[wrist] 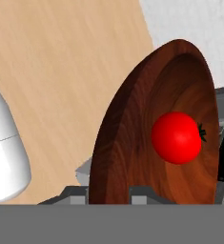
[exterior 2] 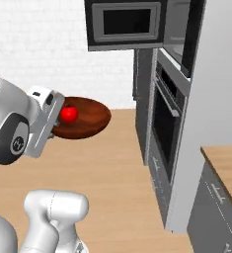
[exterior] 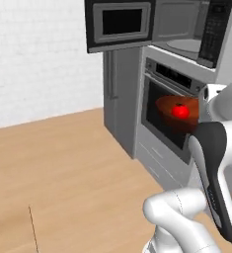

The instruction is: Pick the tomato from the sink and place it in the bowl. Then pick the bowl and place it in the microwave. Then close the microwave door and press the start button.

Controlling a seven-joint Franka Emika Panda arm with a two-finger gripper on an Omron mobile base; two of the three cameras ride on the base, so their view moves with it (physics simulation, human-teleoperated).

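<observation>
I can't read any words or numbers here. The dark keypad strip (exterior: 215,29) on the microwave (exterior: 186,29) has small pale marks, but they are too tiny and blurry for me to tell what they say.

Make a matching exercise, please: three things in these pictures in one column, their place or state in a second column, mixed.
Things:
1. tomato
2. bowl
3. microwave door

Place or state:
A. swung open
B. held up off the floor, at its rim, by the fingers
C. lying inside the bowl

Pairs: 1-C, 2-B, 3-A
</observation>
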